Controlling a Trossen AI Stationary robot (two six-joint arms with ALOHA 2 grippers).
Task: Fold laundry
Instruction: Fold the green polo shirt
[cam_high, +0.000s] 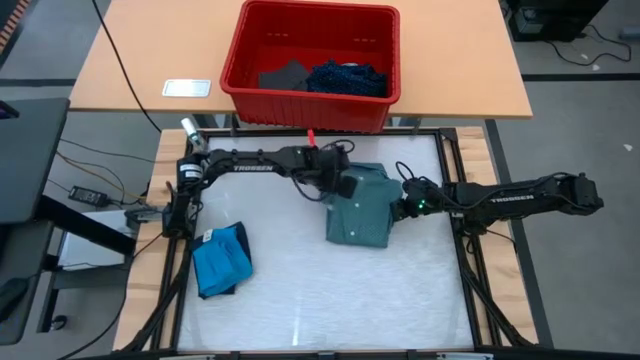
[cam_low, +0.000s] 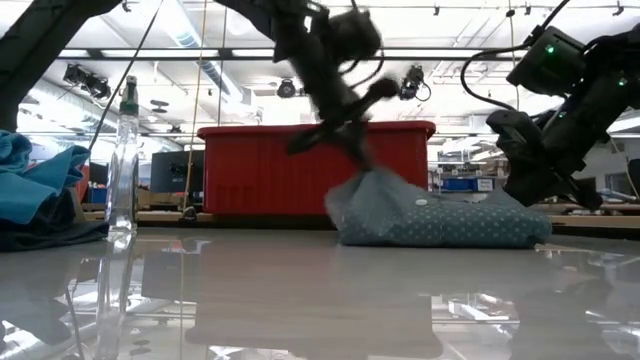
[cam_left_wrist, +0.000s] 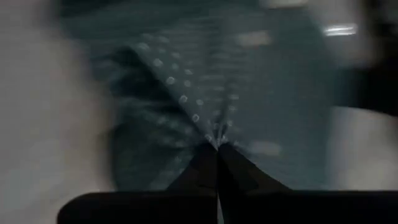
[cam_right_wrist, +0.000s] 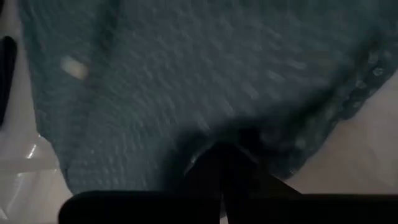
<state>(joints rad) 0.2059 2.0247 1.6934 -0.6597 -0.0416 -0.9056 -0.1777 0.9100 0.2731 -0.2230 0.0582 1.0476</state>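
A grey-green dotted shirt (cam_high: 362, 215) lies folded in the middle of the white table (cam_high: 330, 300); in the low view the shirt (cam_low: 440, 222) is a low heap. My left gripper (cam_high: 347, 186) is shut on its far left part. My right gripper (cam_high: 402, 207) is shut at its right edge. A bright blue garment (cam_high: 220, 258) lies bunched at the near left. Dark navy pieces (cam_high: 345, 78) lie in the red bin (cam_high: 245, 60). My left gripper pinches a fold of the shirt (cam_left_wrist: 214, 134) between its two shut fingers, slanting down from the table's left. The cloth rises in a peak (cam_low: 368, 185) below the fingers, and the rest of the shirt lies on the table. My right gripper pinches the shirt's right edge (cam_right_wrist: 217, 134) between its shut fingers, slanting down from the table's right. How many layers it has cannot be told. That end (cam_low: 520, 222) stays low, on or just above the table.
The red bin stands on a wooden table beyond the far edge. A clear spray bottle (cam_low: 122, 160) stands at the far left corner. A black frame (cam_high: 455, 200) borders the table. Bare white surface lies in front of the shirt, toward the near edge.
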